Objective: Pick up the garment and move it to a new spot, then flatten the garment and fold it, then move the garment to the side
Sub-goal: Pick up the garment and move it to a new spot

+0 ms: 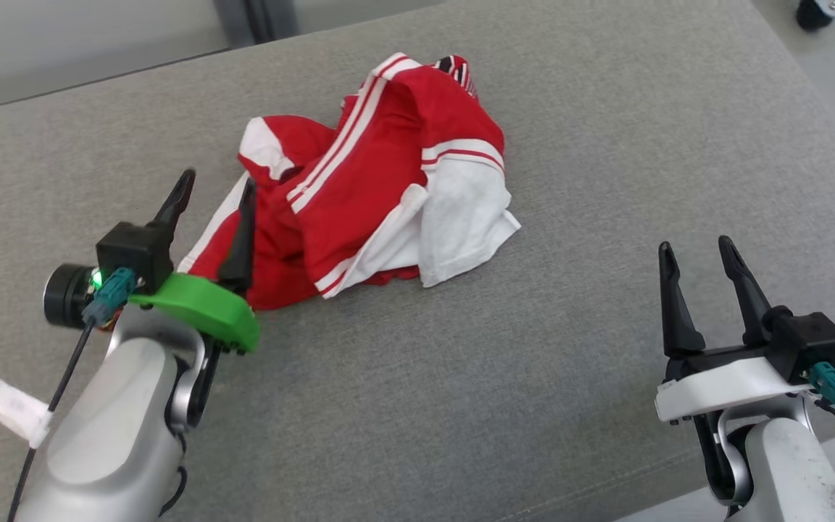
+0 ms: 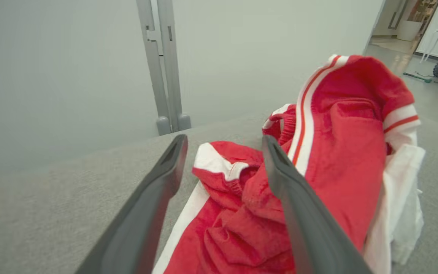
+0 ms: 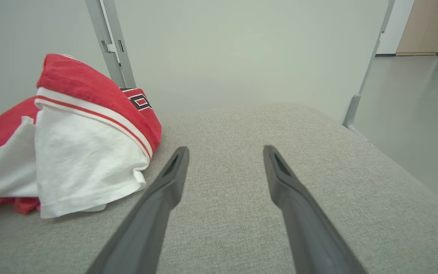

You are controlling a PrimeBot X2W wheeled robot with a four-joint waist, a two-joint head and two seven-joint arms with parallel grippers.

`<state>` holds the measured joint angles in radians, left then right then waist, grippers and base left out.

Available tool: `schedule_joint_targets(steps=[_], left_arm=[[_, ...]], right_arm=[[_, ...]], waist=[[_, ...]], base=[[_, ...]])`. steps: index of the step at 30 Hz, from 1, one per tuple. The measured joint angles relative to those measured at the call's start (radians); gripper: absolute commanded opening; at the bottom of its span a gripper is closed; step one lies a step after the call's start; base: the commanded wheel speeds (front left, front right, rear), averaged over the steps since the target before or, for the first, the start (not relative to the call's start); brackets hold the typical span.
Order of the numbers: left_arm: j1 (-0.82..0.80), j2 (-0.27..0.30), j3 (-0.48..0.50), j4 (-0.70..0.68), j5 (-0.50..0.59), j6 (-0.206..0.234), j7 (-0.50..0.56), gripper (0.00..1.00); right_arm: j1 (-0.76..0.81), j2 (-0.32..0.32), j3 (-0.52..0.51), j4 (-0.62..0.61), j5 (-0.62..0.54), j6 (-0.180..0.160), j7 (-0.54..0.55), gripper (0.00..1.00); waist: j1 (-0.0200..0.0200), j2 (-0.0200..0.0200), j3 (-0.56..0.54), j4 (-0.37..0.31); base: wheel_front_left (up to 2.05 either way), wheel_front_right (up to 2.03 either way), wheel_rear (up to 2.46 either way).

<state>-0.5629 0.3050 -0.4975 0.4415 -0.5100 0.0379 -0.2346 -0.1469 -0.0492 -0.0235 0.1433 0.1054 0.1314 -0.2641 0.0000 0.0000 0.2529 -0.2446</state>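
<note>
Left wrist view: left end effector (image 2: 223, 144) spread over the near edge of the garment (image 2: 340, 152), gripping nothing; right end effector (image 1: 696, 245) also spread, well apart. Garment lies crumpled mid-worktop (image 1: 606, 145). Looks light and limp, so pinch a striped hem, not the bulk.
</note>
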Motion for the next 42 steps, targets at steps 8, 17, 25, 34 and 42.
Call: schedule_joint_targets(steps=[8,17,25,34,42], left_arm=[[0.056,-0.021,-0.023,0.168,-0.035,-0.005,0.061,1.0],[-0.055,-0.103,-0.051,0.358,-0.064,-0.079,0.095,1.0],[-0.106,-0.141,-0.023,0.416,-0.096,-0.13,-0.011,0.0],[-0.006,-0.048,0.184,0.06,-0.03,-0.07,-0.029,0.0],[0.032,0.115,0.32,-0.182,0.036,-0.008,-0.021,0.0]], right_arm=[[-0.027,0.0,0.021,-0.005,-0.005,0.0,0.0,1.0],[-0.027,0.0,0.012,-0.004,-0.02,0.0,0.0,1.0],[-0.019,0.0,-0.003,-0.004,-0.055,0.0,0.0,1.0],[0.026,0.0,-0.003,0.01,-0.069,0.0,0.0,1.0],[0.059,0.0,-0.006,0.015,-0.064,0.0,0.0,1.0]], waist=[[0.0,0.0,0.007,0.073],[0.0,0.0,0.053,0.051],[0.0,0.0,0.043,0.061],[0.0,0.0,-0.035,0.137],[0.0,0.0,-0.094,0.237]], base=[[0.0,0.0,0.0],[0.0,0.0,0.0],[0.0,0.0,0.0],[0.0,0.0,0.0],[0.0,0.0,0.0]])
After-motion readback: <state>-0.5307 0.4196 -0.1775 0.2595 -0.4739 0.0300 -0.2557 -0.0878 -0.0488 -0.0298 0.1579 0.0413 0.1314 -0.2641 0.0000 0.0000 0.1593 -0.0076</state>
